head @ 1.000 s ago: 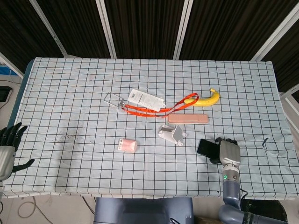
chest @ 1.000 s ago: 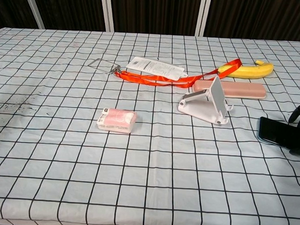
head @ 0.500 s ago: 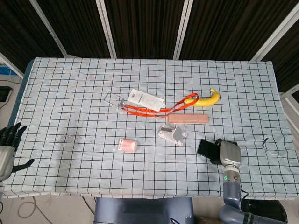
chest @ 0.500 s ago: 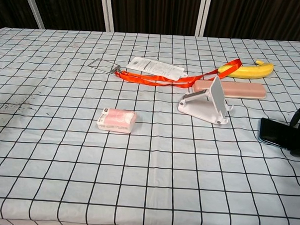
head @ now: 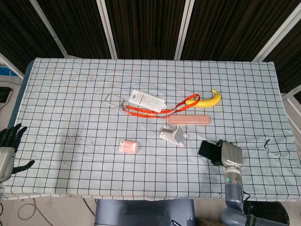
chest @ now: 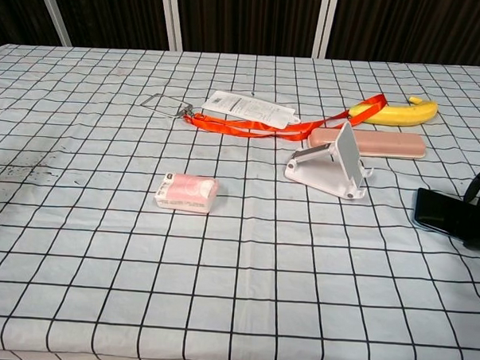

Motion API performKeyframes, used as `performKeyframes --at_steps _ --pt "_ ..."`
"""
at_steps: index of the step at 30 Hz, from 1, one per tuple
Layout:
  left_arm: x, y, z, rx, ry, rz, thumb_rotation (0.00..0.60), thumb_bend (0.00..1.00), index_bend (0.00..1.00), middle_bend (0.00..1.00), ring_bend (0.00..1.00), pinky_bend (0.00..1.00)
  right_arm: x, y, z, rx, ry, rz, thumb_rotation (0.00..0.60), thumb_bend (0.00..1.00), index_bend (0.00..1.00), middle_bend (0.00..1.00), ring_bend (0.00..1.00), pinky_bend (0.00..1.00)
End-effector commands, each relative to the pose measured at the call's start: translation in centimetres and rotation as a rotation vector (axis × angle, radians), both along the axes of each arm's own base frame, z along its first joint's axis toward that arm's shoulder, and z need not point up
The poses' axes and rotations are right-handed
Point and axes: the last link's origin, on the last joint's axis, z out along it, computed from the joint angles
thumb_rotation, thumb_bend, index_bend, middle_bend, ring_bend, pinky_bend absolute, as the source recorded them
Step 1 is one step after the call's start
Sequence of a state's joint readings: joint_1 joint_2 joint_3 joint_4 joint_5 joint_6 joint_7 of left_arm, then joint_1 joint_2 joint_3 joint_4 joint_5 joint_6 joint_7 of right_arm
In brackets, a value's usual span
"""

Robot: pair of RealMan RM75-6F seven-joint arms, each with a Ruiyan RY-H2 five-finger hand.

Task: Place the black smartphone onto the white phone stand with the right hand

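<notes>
Here your right hand [head: 229, 154] grasps the black smartphone [head: 207, 149] just right of the white phone stand [head: 173, 135], its free end pointing toward the stand.

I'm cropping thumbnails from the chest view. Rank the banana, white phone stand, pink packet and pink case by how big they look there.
1. pink case, longest
2. white phone stand
3. banana, though it lies farther back
4. pink packet
Stand and banana look close; unsure.
</notes>
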State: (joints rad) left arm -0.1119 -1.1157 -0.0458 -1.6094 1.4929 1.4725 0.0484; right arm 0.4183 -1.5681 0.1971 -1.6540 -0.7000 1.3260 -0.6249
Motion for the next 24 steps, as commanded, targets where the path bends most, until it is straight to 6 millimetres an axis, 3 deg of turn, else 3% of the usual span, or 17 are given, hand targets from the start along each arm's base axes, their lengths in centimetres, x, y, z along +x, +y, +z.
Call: performKeyframes --at_steps 1,16,24 --pt "0.0 0.0 0.0 0.000 -0.001 0.000 0.600 0.00 0.00 0.00 0.00 0.00 0.3 -0.1 0.4 -0.020 -0.021 0.022 0.600 0.51 0.52 0.55 0.46 0.49" --pt "0.0 0.0 0.0 0.002 -0.003 0.000 0.600 0.00 0.00 0.00 0.00 0.00 2.0 -0.4 2.9 -0.119 -0.137 0.125 0.600 0.50 0.52 0.55 0.46 0.49" --pt "0.1 0.0 -0.1 -0.004 -0.013 0.004 0.600 0.00 0.00 0.00 0.00 0.00 4.4 -0.9 4.3 -0.237 -0.508 0.195 0.600 0.50 0.52 0.54 0.46 0.49"
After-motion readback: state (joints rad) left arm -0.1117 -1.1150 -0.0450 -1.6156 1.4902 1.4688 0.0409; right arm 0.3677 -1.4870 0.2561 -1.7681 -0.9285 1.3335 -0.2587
